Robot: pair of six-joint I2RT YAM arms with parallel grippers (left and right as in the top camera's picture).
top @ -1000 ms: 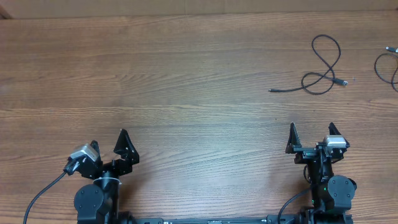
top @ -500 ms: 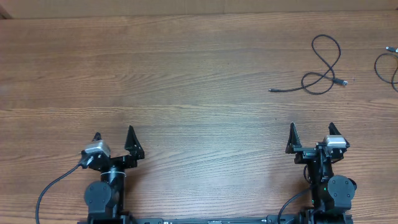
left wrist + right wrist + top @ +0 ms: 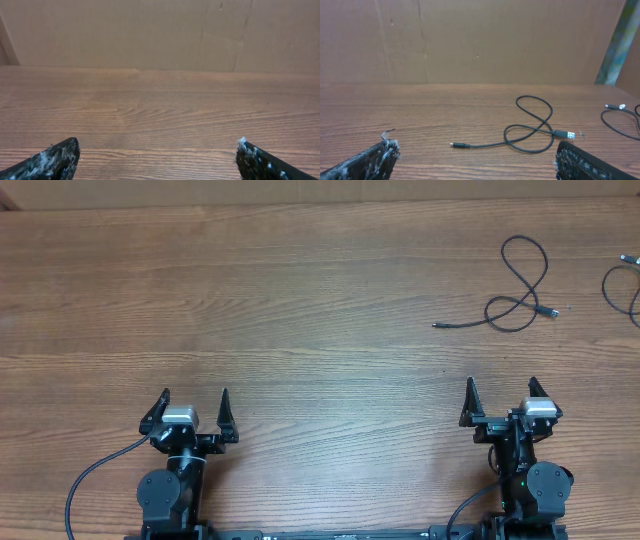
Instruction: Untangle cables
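One thin black cable lies loose in loops at the far right of the wooden table, with a small plug at each end. It also shows in the right wrist view. A second black cable with a pale tip lies apart from it at the right edge, partly cut off, and shows in the right wrist view. My left gripper is open and empty at the near left. My right gripper is open and empty at the near right, well short of the cables.
A brown cardboard wall stands behind the far edge of the table. A thin black cable trails from the left gripper to the near edge.
My left gripper has turned at the wrist, levelling its tilted jaws. The right arm and both cables have not moved.
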